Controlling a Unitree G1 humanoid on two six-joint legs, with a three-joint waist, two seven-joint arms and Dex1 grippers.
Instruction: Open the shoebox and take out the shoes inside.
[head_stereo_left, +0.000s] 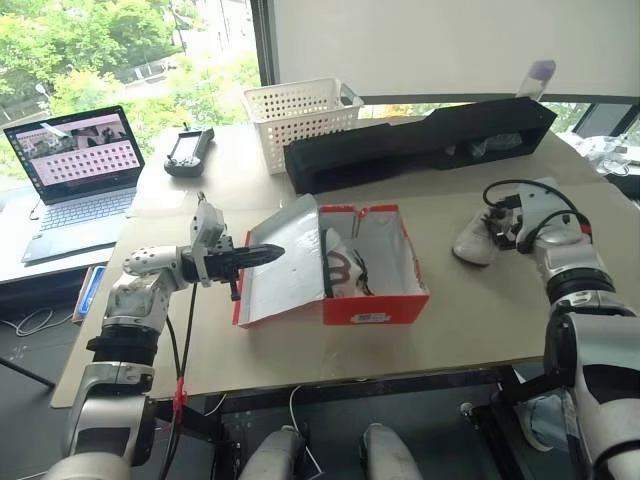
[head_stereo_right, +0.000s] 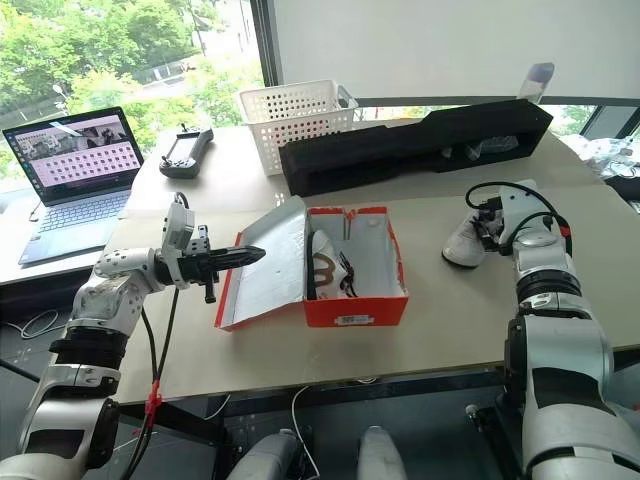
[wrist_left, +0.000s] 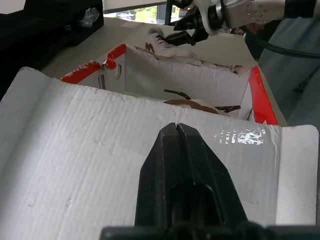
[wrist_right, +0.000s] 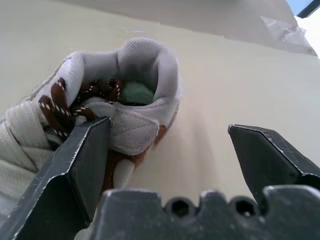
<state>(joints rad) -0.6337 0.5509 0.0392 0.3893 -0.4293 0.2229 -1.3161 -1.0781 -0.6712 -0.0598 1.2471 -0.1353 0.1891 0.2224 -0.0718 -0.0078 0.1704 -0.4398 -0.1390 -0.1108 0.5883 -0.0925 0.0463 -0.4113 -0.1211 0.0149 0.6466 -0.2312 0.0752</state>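
From the head cameras, the red cardboard shoebox (head_stereo_left: 375, 300) is seen in the middle of the pale tabletop (head_stereo_left: 470, 320), its hinged lid (head_stereo_left: 285, 265) thrown back to the robot's left with the white inside facing up. One small whitish shoe with dark laces (head_stereo_left: 345, 268) lies inside the box against its left wall. The second whitish shoe (head_stereo_left: 475, 240) rests on the table well to the right of the box, just beside the right gripper (head_stereo_left: 500, 228). The left gripper (head_stereo_left: 262, 254) is held level over the lid, pointing right. Behind the box, a white perforated basket (head_stereo_left: 300, 118) and a long black foam case (head_stereo_left: 420, 140) are set, with an open laptop (head_stereo_left: 75, 170) at far left.

In the left wrist view, the left gripper's black fingers (wrist_left: 172, 165) are shown pressed together, holding nothing, above the lid's white corrugated inner face; the boxed shoe's dark laces are glimpsed beyond.

In the right wrist view, the right gripper (wrist_right: 167, 145) is seen spread wide and empty, with one finger (wrist_right: 82, 160) at the laced side of the shoe on the table.
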